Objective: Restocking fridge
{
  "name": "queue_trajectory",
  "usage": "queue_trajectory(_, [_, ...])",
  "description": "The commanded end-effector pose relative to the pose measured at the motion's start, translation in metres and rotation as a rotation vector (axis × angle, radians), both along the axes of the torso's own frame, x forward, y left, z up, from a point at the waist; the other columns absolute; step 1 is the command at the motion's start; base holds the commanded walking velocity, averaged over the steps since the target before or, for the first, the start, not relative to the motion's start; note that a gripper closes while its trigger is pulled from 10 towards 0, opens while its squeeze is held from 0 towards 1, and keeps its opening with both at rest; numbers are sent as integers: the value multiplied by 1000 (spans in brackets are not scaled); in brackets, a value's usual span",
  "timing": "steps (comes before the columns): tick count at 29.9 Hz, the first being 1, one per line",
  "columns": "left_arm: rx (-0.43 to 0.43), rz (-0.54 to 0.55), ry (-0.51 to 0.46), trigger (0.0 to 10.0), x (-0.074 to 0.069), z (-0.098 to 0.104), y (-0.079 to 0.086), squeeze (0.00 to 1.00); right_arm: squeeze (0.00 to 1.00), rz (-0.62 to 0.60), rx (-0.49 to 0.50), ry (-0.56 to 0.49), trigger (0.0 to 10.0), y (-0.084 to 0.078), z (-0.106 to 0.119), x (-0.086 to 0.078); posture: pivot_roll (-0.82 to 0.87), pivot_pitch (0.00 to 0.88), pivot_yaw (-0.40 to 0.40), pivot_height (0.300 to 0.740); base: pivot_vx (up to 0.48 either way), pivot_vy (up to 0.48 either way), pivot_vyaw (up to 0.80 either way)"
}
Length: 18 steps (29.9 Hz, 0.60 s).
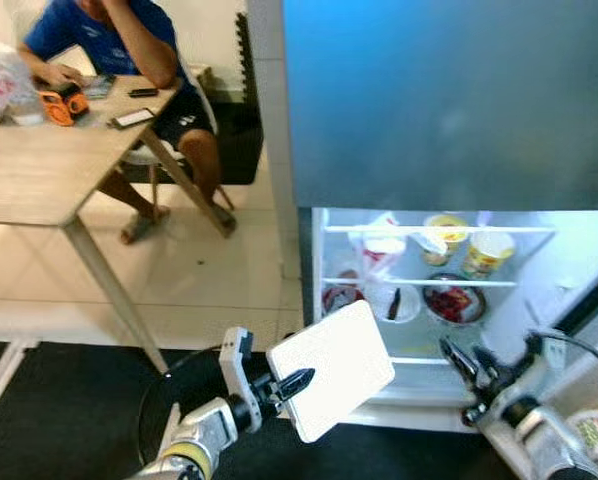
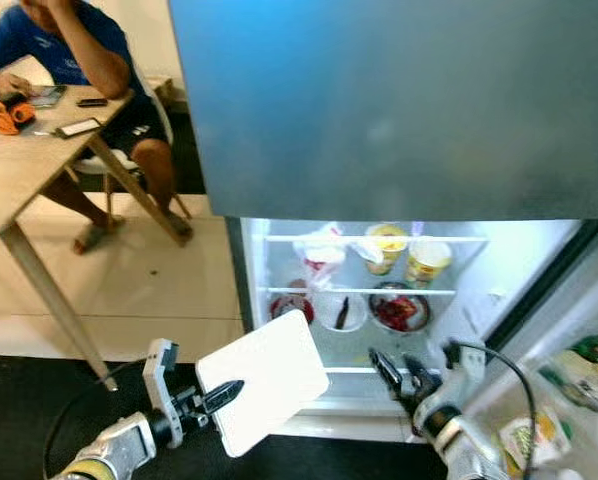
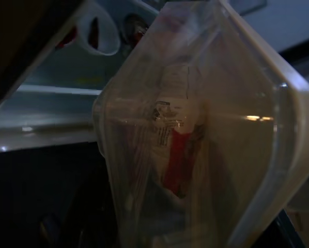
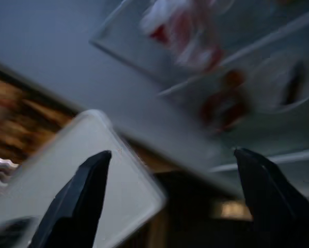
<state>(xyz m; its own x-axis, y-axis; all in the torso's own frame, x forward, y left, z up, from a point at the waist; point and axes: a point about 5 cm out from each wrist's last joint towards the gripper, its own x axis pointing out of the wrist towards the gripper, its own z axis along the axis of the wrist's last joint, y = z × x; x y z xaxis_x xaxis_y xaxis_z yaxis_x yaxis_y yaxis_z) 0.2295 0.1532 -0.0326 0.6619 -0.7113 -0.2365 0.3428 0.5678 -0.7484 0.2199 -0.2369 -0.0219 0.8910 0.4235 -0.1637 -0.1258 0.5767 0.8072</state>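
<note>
Translucent container of packets, clamped in left tool; right tool spread.

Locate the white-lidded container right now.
The container is held by the left end effector, low and centre-left in the eye views, just in front of the open fridge.

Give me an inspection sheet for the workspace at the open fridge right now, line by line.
Surface: fridge shelves lit, stocked with bowls and cups.
Job's things: white-lidded container held tilted before the fridge.
Clutter: phones and an orange device on the wooden table.
Grippers: left gripper shut on the container; right gripper open, near the lower shelf.
Cables: black cable looping over the right arm.
Surroundings: seated person at the table; tiled floor, dark mat.
</note>
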Motion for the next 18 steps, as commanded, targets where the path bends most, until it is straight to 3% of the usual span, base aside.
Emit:
queue_trajectory(1, [-39, 12, 7, 10000, -5, -1, 6, 0, 1000, -27, 60, -51, 10000, -9, 7, 2, -95, 0, 31, 740, 0, 0, 0])
queue_trajectory(5, [-89, -6, 10, 10000, -11, -1, 13, 0, 1000, 55, 81, -66, 10000, -8, 11, 3, -94, 0, 28, 740, 0, 0, 0])
queue_trajectory(9, [-167, -111, -29, 10000, -16, 7, 28, 0, 1000, 244, 79, -120, 10000, 0, 23, 11, -89, 0, 22, 740, 0, 0, 0])
queue_trajectory(17, [-164, -255, -112, 10000, -8, 27, 49, 0, 1000, 417, 1, -192, 10000, 13, 36, 28, -82, 0, 21, 740, 0, 0, 0])
queue_trajectory(18, [-160, -277, -127, 10000, -6, 31, 54, 0, 690, 438, -12, -210, 10000, 15, 39, 31, -79, 0, 23, 740, 0, 0, 0])
